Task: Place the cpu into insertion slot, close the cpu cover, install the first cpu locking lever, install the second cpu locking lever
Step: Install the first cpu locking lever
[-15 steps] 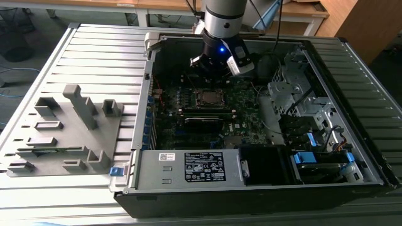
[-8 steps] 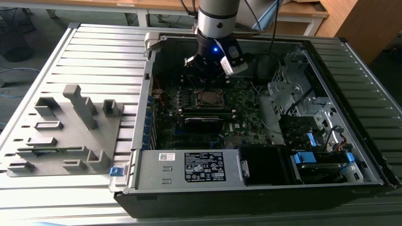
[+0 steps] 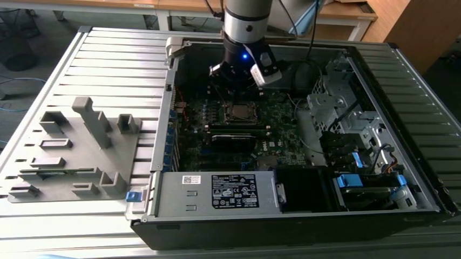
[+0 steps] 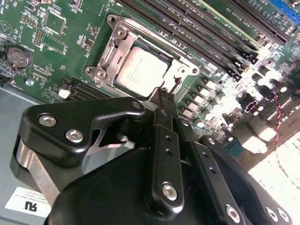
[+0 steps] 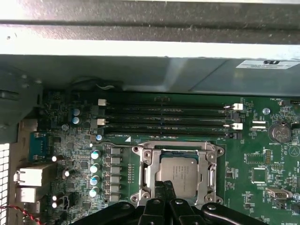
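The hand [image 4: 165,98] is closed at the cpu cover [image 4: 183,65] edge, perhaps pinching a lever [image 4: 176,84]. A slip could scrape the cpu [image 4: 140,72] or leave the cover unlatched.

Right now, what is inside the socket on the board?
The silvery chip lies in the socket, framed by the metal cover. The socket's contacts beneath it are hidden, and the gripper covers one edge.
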You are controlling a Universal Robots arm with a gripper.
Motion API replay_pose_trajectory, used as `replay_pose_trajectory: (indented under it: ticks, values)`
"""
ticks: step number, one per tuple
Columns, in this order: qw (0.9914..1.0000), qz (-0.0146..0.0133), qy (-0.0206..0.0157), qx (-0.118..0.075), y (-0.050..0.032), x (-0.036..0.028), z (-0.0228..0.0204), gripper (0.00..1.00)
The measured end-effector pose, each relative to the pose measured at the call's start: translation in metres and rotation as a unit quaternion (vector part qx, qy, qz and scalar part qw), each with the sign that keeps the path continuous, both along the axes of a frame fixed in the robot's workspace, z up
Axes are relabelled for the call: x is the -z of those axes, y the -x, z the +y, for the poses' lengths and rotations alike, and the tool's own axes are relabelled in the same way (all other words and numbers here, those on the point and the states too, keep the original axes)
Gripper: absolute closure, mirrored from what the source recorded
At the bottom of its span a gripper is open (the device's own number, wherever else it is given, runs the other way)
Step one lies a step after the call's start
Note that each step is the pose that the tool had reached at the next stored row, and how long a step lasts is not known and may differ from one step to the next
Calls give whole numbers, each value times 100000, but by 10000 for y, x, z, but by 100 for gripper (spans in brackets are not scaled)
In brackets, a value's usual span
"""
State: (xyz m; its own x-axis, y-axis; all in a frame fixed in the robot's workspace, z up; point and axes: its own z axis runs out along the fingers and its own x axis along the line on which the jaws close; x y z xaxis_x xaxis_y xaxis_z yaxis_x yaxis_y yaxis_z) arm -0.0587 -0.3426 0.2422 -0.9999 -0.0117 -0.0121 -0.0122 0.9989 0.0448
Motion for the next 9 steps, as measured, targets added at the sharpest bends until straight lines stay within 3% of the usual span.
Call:
replay_pose_trajectory:
  ticks: [9]
  values:
    - [100000, 2, 2, 3, 0, -149, 0, 89]
